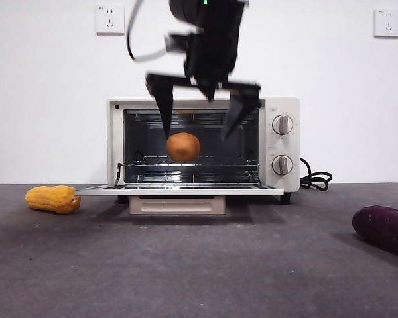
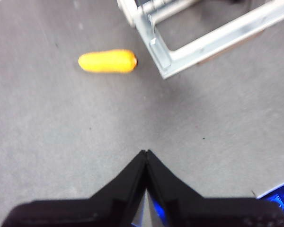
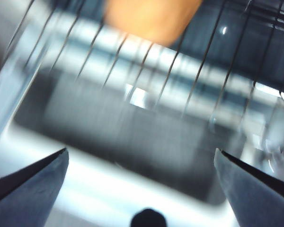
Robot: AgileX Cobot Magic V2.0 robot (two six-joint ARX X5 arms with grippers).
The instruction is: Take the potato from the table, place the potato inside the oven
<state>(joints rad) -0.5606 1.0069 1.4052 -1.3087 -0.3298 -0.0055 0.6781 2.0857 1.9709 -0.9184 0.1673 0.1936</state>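
Observation:
The potato (image 1: 183,147) is an orange-brown oval lying on the wire rack inside the oven (image 1: 282,106), whose door (image 1: 179,191) hangs open and flat. My right gripper (image 1: 196,136) hovers open in front of the oven mouth, one jaw on each side just above the potato and not touching it. In the blurred right wrist view the potato (image 3: 151,16) lies on the rack bars (image 3: 180,71), beyond the open gripper (image 3: 140,151). My left gripper (image 2: 146,152) is shut on nothing above the grey table (image 2: 61,132), near a corner of the oven door (image 2: 213,42).
A yellow-orange ridged vegetable (image 1: 52,199) (image 2: 107,61) lies on the table (image 1: 186,265) left of the door. A dark purple vegetable (image 1: 385,228) lies front right. The black cord (image 1: 315,179) coils right of the oven. A white wall stands behind.

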